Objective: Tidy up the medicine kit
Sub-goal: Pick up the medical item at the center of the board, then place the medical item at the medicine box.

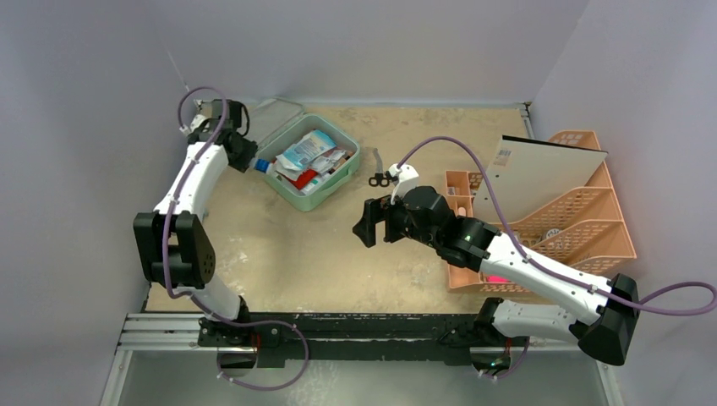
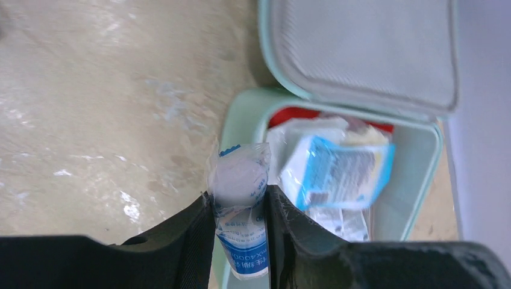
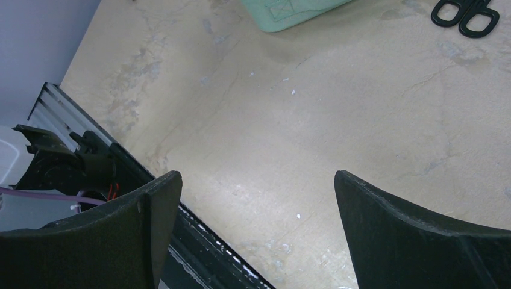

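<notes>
The left end effector is closed partway on a sachet, its two black fingers pressing the sides. The sachet is clear and puffy, with a blue band of white print. The print is Chinese characters followed by what looks like "MX4000", and it is not sharp enough to be sure. The sachet's top pokes out over the kit's near rim.

The kit is a mint-green case lying open toward the back of the table, just left of centre, with its pale grey lid folded back. It holds a blue-and-white packet whose small writing is blurred, other clear wrappers, and something red underneath.

The right end effector is spread wide with nothing in it. It hangs over bare table near the middle, well apart from the kit. Black-handled scissors lie just beyond it.

At the right stands a peach lattice rack. A pale board leans in it, and the label in the board's corner is too small to read.
</notes>
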Motion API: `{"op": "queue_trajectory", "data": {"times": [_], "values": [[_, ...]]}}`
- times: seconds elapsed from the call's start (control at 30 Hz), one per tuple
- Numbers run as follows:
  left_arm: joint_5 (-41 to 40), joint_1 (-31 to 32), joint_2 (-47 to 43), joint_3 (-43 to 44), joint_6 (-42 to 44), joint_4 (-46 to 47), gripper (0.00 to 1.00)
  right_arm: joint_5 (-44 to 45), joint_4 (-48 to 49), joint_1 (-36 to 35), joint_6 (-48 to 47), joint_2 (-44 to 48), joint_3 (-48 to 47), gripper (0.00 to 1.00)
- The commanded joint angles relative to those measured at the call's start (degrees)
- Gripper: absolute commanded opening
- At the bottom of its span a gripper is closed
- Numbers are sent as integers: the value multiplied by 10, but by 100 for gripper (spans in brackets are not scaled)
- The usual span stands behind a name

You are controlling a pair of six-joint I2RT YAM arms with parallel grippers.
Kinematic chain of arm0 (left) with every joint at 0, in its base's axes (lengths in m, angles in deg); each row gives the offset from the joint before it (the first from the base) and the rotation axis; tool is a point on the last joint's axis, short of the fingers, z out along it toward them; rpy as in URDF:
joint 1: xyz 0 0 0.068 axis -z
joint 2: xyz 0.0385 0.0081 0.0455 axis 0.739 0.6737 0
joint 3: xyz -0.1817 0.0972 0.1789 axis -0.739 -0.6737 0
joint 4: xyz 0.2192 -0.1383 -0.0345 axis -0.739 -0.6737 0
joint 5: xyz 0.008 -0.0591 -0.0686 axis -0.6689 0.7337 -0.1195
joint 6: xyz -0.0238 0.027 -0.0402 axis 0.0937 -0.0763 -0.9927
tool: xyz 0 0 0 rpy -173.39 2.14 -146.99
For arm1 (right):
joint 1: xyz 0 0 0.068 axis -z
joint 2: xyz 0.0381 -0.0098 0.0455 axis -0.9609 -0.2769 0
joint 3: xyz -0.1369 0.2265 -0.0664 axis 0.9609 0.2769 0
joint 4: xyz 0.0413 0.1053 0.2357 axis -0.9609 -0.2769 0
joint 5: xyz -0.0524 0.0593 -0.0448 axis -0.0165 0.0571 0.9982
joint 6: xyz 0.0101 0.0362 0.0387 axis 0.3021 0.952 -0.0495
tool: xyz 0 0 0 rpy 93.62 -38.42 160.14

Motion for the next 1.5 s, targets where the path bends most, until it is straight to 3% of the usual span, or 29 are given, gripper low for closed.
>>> {"op": "queue_trajectory", "data": {"times": [0.0, 0.2, 0.47, 1.1, 1.27, 1.4, 1.47], "values": [[-27, 51, -26, 38, 33, -11, 32, -2, 11, -2, -3, 7, -4, 99], [-12, 103, -8, 55, -1, -8, 32, -6, 12, -2, -1, 7, -3, 99], [-12, 135, 54, 112, -62, -85, 34, 2, 12, -2, -2, 18, 4, 99], [2, 149, 116, 128, -107, -128, 32, 10, 10, -2, -7, 20, 7, 99], [-18, 153, 97, 116, -43, -76, 36, 8, 11, -2, -7, 17, 6, 99], [-42, 154, 83, 88, 96, 11, 37, 10, 9, -2, -7, 19, 6, 99], [-38, 154, 70, 56, 216, 80, 37, 11, 9, -3, -8, 21, 7, 99]]}}
